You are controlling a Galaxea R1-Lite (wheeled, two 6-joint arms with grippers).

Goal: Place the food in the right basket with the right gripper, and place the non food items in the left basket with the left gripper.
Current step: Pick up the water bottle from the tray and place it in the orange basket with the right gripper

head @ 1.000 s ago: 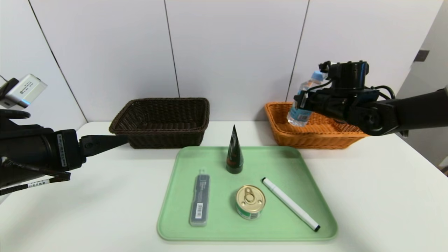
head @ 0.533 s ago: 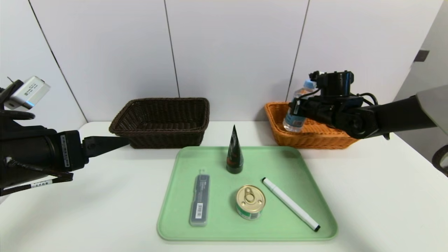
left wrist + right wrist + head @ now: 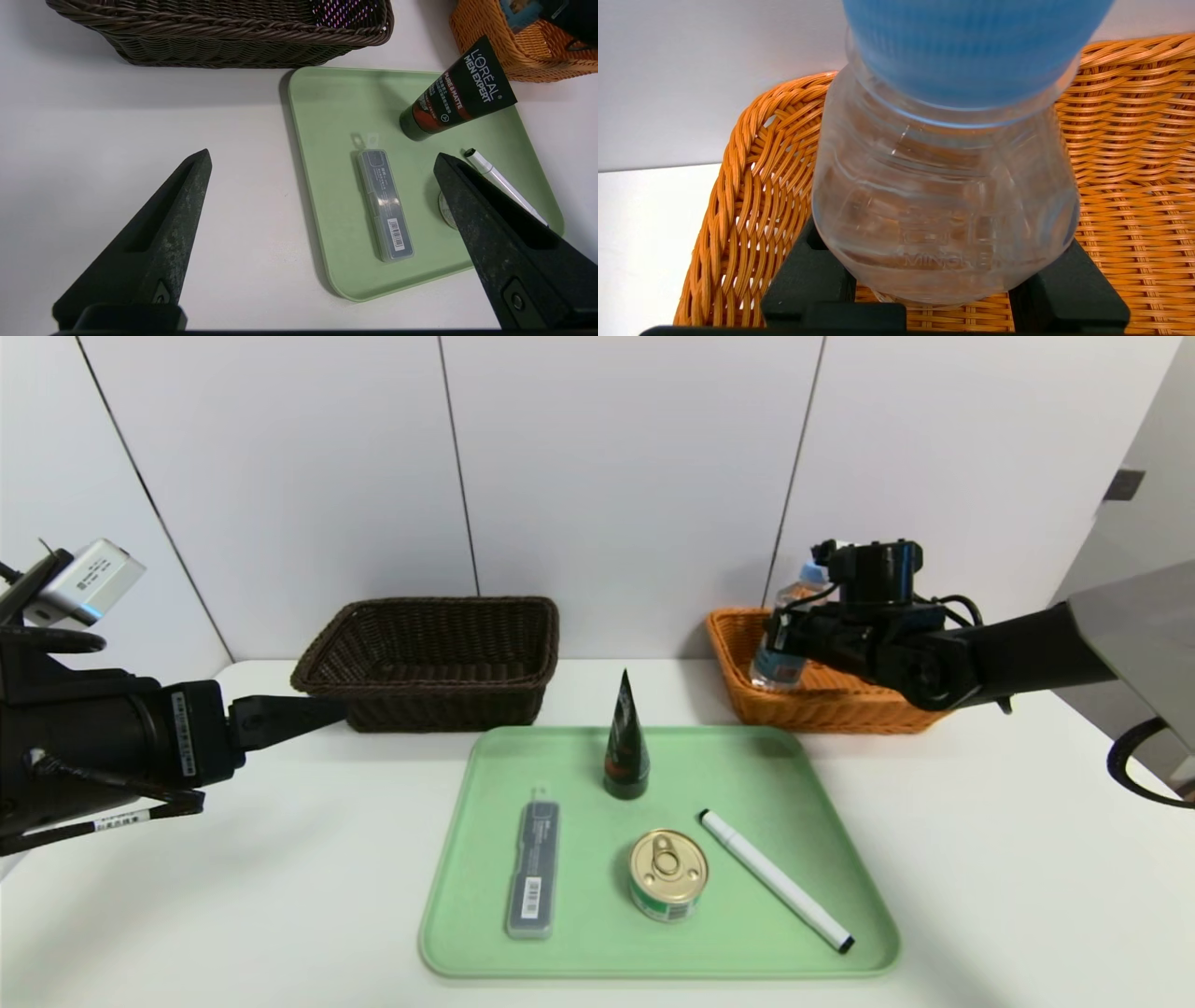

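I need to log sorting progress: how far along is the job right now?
Done: nothing released yet; the dark basket looks empty. In hand: the right gripper is shut on the water bottle, holding it inside the orange basket. Left: the can, face wash tube, marker and grey case wait on the green tray. The left gripper is open, parked beside the tray.
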